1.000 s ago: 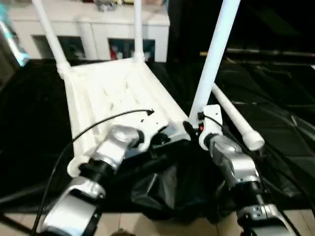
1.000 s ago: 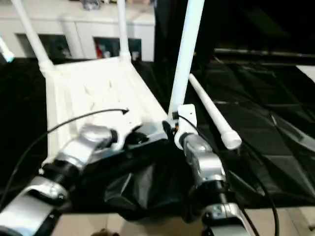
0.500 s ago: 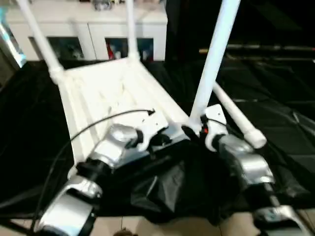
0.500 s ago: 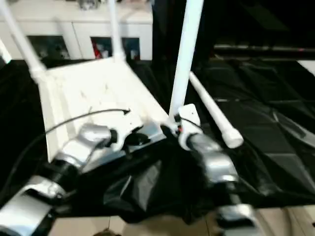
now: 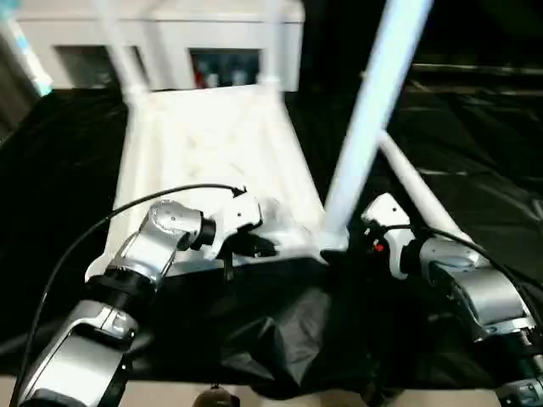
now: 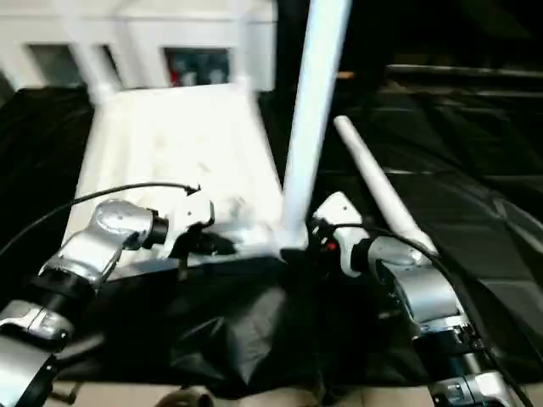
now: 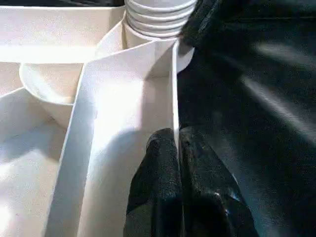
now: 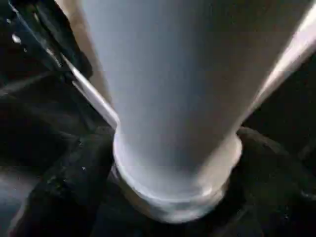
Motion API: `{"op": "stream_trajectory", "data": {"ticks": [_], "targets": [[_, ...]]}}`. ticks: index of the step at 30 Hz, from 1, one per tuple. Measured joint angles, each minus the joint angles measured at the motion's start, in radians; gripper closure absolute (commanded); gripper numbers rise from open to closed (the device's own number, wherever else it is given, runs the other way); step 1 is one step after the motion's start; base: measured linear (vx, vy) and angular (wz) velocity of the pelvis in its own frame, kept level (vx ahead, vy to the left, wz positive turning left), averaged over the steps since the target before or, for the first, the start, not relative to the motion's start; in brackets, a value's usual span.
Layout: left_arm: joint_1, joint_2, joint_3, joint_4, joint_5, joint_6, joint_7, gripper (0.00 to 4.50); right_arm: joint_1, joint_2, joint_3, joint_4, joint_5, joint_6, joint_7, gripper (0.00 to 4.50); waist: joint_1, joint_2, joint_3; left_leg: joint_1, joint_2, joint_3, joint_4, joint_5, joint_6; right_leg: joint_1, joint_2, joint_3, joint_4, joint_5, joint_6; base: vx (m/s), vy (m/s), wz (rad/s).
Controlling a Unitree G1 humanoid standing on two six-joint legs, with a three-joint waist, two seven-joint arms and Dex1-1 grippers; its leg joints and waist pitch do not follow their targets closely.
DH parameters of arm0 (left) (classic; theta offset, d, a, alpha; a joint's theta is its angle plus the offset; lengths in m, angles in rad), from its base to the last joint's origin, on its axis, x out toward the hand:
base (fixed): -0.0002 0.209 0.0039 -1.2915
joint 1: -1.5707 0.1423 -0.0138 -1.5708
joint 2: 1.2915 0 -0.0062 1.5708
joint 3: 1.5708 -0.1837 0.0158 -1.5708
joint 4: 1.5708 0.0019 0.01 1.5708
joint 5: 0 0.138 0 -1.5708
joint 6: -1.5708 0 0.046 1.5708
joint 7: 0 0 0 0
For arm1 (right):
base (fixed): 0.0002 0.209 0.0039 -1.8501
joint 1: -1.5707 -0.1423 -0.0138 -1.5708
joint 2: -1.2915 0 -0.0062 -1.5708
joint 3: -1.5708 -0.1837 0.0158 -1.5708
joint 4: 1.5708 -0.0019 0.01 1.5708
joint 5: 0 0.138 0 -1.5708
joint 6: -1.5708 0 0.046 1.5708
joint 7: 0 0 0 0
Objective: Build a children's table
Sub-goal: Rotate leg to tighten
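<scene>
Though blurred, no legible writing on tabletop [image 5: 212, 144] (ribbed underside up).

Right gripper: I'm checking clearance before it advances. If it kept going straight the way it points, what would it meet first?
The upright table leg: the right gripper has it between its fingers, just above the ribbed end at the tabletop's corner socket. There's no free way ahead, as far as the wrist view shows.
</scene>
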Motion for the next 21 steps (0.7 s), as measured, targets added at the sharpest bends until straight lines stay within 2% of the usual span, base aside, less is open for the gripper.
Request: {"op": "stream_trajectory", "data": {"ticks": [9, 11, 13, 16, 21], "targets": [[0.006, 0.011, -0.005, -0.001, 0.000, -0.001, -0.008, 4.50, -0.004, 0.006, 0.006, 0.001, 0.005, 0.002, 0.017, 0.58, -0.007, -0.004, 0.000, 0.002, 0.000, 0.001, 0.000, 0.002, -0.007, 0.003, 0.000, 0.001, -0.003, 0.009, 0.001, 0.000, 0.000, 0.00], [0.006, 0.012, -0.005, -0.001, 0.000, -0.002, -0.010, 4.50, -0.005, 0.007, 0.006, 0.001, 0.006, 0.002, 0.023, 0.93, -0.007, -0.005, 0.000, 0.002, 0.000, 0.001, 0.000, 0.003, -0.006, 0.003, 0.000, 0.001, -0.003, 0.009, 0.002, 0.000, 0.000, 0.00], [0.006, 0.016, -0.005, -0.001, 0.000, -0.003, -0.012, 4.50, -0.005, 0.013, 0.005, 0.002, 0.008, 0.002, 0.023, 0.96, -0.007, -0.006, 0.000, 0.002, 0.000, 0.001, 0.000, 0.003, -0.006, 0.003, 0.000, 0.001, -0.003, 0.009, 0.002, 0.000, 0.000, 0.00], [0.006, 0.019, -0.005, -0.001, 0.000, -0.007, -0.013, 4.50, -0.006, 0.016, 0.004, 0.002, 0.009, 0.002, 0.021, 1.36, -0.009, -0.008, 0.000, 0.002, 0.000, 0.001, 0.000, 0.003, -0.006, 0.003, 0.000, 0.001, -0.003, 0.009, 0.002, 0.000, 0.000, 0.00], [0.006, 0.024, -0.005, -0.001, -0.002, -0.008, -0.020, 4.50, -0.006, 0.022, 0.000, 0.004, 0.013, 0.002, 0.021, 1.66, -0.009, -0.012, 0.000, 0.002, 0.000, 0.001, 0.000, 0.003, -0.006, 0.003, 0.000, 0.001, -0.003, 0.009, 0.002, 0.000, 0.000, 0.00]]}}
